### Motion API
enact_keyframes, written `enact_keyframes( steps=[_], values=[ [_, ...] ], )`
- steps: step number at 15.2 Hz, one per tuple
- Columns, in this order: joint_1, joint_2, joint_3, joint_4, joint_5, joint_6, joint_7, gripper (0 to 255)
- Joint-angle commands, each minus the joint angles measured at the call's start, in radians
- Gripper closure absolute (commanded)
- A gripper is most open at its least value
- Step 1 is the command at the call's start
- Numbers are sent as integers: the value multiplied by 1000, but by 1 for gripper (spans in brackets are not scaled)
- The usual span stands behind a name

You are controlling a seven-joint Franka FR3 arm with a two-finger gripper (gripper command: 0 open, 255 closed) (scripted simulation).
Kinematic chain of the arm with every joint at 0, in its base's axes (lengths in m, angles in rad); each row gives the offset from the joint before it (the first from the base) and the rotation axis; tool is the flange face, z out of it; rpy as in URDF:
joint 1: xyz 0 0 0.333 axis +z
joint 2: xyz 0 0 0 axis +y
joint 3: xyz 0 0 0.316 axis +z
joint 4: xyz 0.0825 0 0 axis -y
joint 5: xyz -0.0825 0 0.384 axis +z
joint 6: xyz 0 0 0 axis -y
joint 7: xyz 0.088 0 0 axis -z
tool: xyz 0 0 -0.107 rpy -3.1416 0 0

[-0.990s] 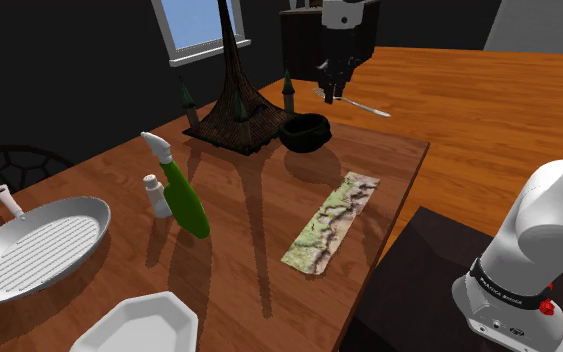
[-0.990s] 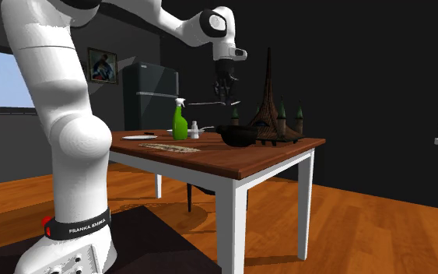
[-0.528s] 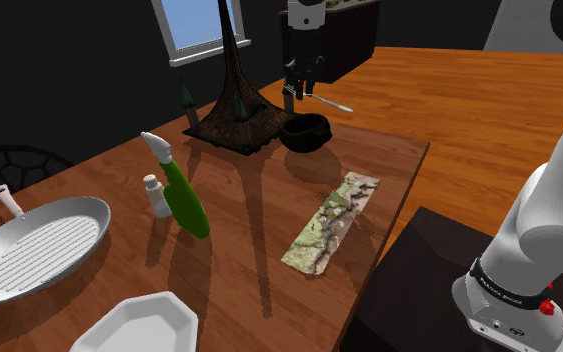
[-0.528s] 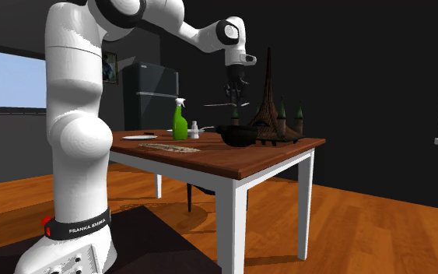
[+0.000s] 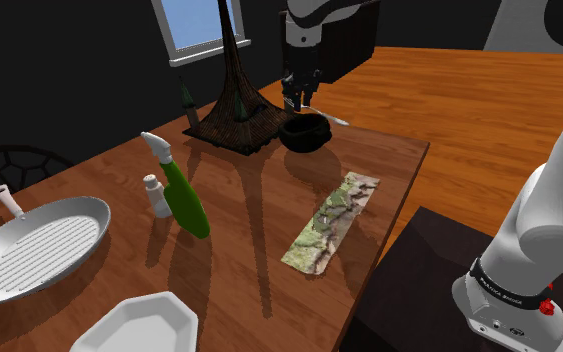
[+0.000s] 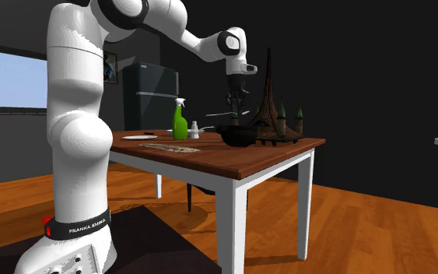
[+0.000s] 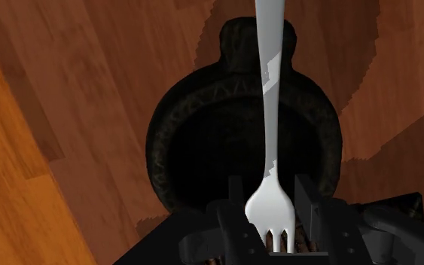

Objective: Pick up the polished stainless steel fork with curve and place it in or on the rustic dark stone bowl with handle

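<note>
Holding the silvery fork (image 7: 269,113) by its tine end, the black end effector (image 7: 270,205) pinches it directly above the dark bowl (image 7: 171,124), which stands on the wooden bench (image 5: 239,240). The fork's long axis lies nearly level: tines sit between the fingers, and the handle points away across the bowl's opening, past the bowl's stubby handle.

Shoulder view overlooks the table (image 5: 249,235); low second exterior shares its bowl (image 5: 305,134).
</note>
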Motion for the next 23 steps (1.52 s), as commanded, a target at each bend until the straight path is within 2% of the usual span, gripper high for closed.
enact_keyframes(
  steps=[1,6,13,14,19,23],
  values=[
    [0,-3,0,-32,0,30,-1,255],
    [0,-1,0,-102,0,102,-2,255],
    [0,-1,0,-102,0,102,-2,255],
    [0,-1,0,-102,0,102,-2,0],
    [0,-1,0,-102,0,102,-2,0],
    [-1,-8,-1,16,0,-23,-1,0]
  ],
)
